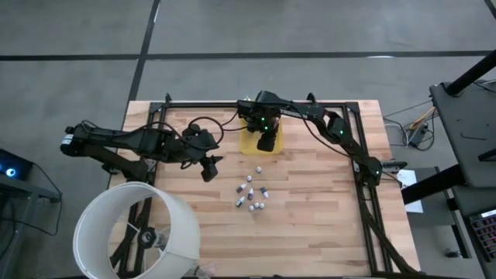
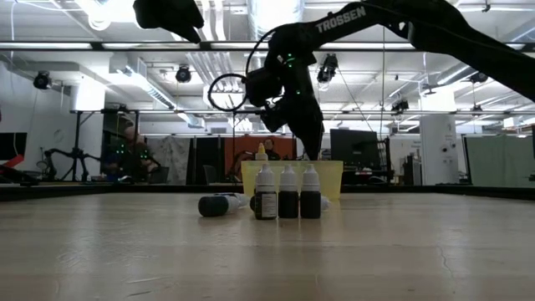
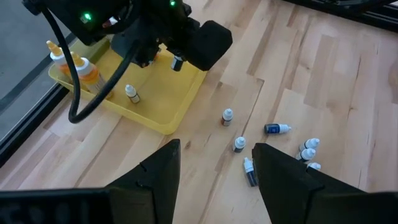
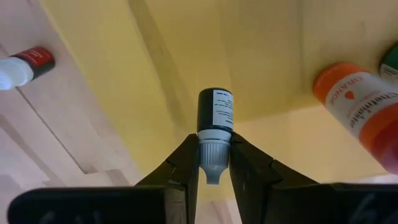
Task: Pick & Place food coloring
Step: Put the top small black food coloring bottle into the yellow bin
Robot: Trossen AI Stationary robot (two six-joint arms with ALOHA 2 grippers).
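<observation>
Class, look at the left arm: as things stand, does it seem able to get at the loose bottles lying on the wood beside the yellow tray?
Probably yes. The left tool hovers open above bare wood, with the loose bottles just ahead and nothing between. The right tool, shut on a dark bottle, is busy over the yellow tray, off to one side.

From my seat, the yellow tray (image 1: pixel 249 144) is the tight spot: my right gripper (image 4: pixel 213 163) hangs over it, pinching a dark bottle (image 4: pixel 215 111) by its white cap, and two orange bottles (image 3: pixel 79 67) crowd one tray end, with a small bottle (image 3: pixel 131 93) standing mid-tray. The scattered food coloring bottles (image 1: pixel 252 194) block the boards just in front of the tray; between them the gaps look narrow. My left gripper (image 1: pixel 208 170), jaws apart, hovers beside that cluster over bare wood. The table (image 1: pixel 325 225) to either side of the cluster is free. A white lampshade (image 1: pixel 138 230) overhangs the near left corner.
</observation>
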